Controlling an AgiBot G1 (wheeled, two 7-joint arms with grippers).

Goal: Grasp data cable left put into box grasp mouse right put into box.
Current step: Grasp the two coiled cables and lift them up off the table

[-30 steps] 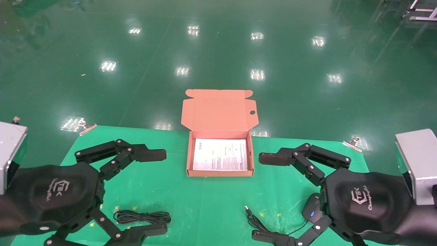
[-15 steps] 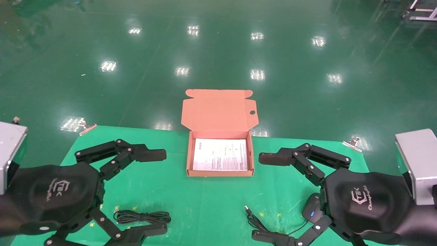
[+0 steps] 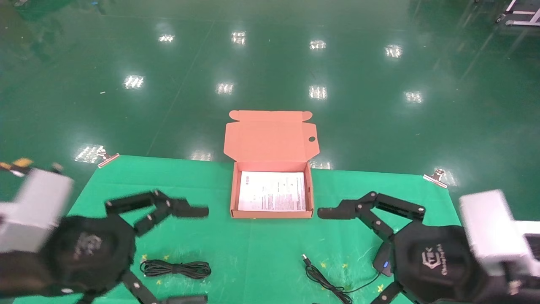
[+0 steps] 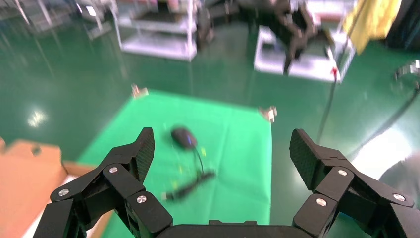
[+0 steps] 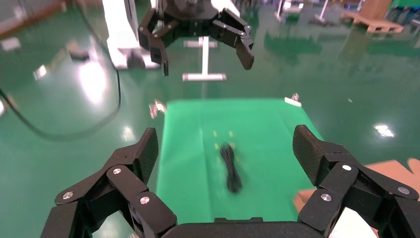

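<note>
Inside box (image 3: 272, 213): printed sheet (image 3: 272, 196) (text unreadable); left tool (image 3: 185, 253), right tool (image 3: 337, 257) spread apart.

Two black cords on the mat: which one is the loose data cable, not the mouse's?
The data cable is the narrow looped bundle near the left tool, with nothing attached. The other cord runs to the mouse under the right tool.

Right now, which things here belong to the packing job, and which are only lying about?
For the job:
- data cable
- mouse
- box
- left hand, open
- right hand, open

Only lying about:
- printed sheet inside the box
- metal clips at the cloth's corners
</note>
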